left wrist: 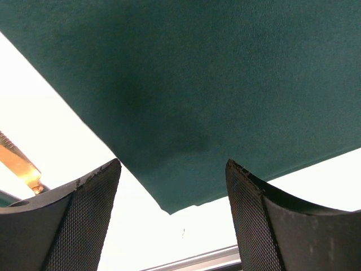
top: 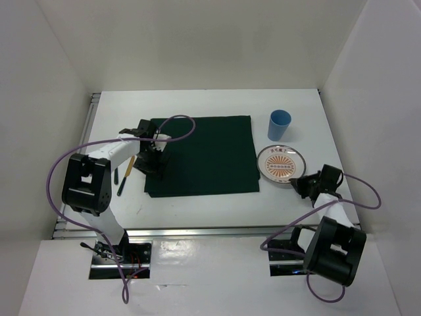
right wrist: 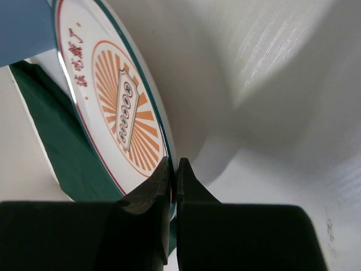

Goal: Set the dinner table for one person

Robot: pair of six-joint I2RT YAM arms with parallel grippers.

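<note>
The white dinner table holds a dark green placemat. A white plate with an orange sunburst lies right of the mat, and a blue cup stands behind it. My right gripper is shut on the plate's near rim. My left gripper is open and empty, hovering over the mat's near left corner. Cutlery with a dark green handle lies left of the mat and shows in the left wrist view.
A silver rail runs along the table's near edge. White walls enclose the table on three sides. Purple cables loop from both arms.
</note>
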